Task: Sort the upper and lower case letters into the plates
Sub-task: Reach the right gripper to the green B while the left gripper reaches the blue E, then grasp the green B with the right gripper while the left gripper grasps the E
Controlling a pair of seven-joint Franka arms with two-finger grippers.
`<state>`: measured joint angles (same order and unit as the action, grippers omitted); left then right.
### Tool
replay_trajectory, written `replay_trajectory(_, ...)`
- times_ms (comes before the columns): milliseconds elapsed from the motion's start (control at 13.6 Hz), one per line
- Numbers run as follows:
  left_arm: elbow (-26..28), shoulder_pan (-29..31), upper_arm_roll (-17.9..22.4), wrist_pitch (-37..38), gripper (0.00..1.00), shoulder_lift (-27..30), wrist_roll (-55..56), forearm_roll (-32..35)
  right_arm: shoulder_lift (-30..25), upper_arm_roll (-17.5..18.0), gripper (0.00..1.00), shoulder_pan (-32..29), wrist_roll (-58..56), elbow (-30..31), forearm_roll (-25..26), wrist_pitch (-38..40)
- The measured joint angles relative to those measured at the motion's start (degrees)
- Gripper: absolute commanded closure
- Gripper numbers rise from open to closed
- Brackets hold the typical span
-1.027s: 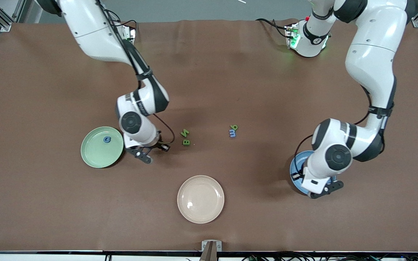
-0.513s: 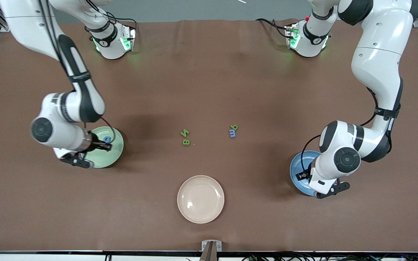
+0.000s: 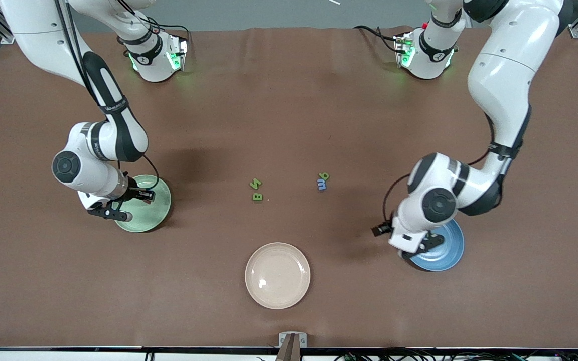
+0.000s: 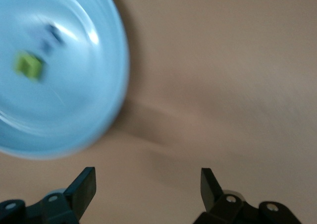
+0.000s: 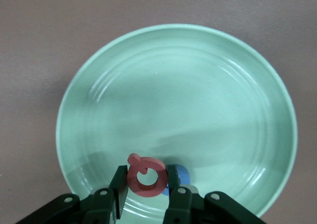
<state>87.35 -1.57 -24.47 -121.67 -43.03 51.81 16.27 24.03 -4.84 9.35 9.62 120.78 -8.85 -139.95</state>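
while my right gripper (image 5: pixel 146 194) hangs over the mint green plate (image 3: pixel 161 213), its jaws are clenched on the red-pink q (image 5: pixel 146 177), pinching the ring by its outer edges, letter lying flat. under it, on the plate, part of a blue letter (image 5: pixel 179 175) shows; i take it for the g.

my left gripper (image 4: pixel 147 184) is over bare counter (image 3: pixel 289 100) just beside the blue plate (image 3: pixel 447 253), jaws released and empty. in that plate lie a green letter (image 4: pixel 28 65) and a bluish one (image 4: pixel 47 35), both smeared; which letters i cannot tell.

left to sort, on the counter between the two plates: green n (image 3: pixel 255 183) with green b (image 3: pixel 257 196) touching or nearly so, the b nearer the front camera; toward the left arm's end, a small green lowercase letter (image 3: pixel 323 176) with blue m (image 3: pixel 321 184) right against it.

handling, my judgement: thin foam, near weightless, soft, a little springy. it should not slip or break, but it lies flat, so the jaws must come straight down and nip across a stroke or the outer edges. a light piece may cling to a pad on release.

in the way: each pair sits so close that closing on one letter may nudge its neighbour. the cream-beige plate (image 3: pixel 277 275), nearest the front camera, is no target and lies apart from the letters. nothing stands between letters and plates.
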Motion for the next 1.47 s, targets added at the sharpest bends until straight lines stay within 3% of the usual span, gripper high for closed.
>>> replay_trajectory(147, 2.43, -0.99, -3.12, -0.31, 0.21, 0.54, 1.52, 0.28, 0.90, 0.09, 0.92, 0.54, 0.08, 0.08, -0.07, -1.85)
replay_trajectory(293, 4.70, -3.17, -4.22, -2.22, 0.22, 0.80, 3.00, 0.41, 2.15, 0.11, 0.74, 1.10, 0.22, 0.10, -0.52, -3.18)
replay_trajectory(440, 6.00, -6.91, -4.33, -3.72, 0.22, 0.80, 6.70, 2.33, 2.73, 0.13, 0.00, 1.44, 0.23, 0.09, -1.01, -3.56)
replay_trajectory(733, 8.34, -12.03, -4.27, -9.31, 0.24, 0.77, 11.12, 5.78, 2.66, 0.12, 0.00, 1.69, 0.28, -1.33, -1.06, -2.08)
replay_trajectory(953, 10.92, -12.17, -4.11, -11.82, 0.34, 0.69, 11.19, 10.41, 1.10, 0.16, 0.00, 1.98, 4.77, -8.65, -1.17, 12.10)
replay_trajectory(1100, 11.69, -12.12, -3.98, -12.33, 0.36, 0.56, 11.19, 11.29, -0.29, 0.32, 0.00, 4.63, 12.85, -12.28, -1.25, 17.08)
replay_trajectory(1467, 12.33, -12.38, -4.00, -15.23, 0.36, 0.36, 11.19, 11.39, 2.02, 0.77, 0.00, 19.98, 38.07, -12.70, -1.29, 9.32)
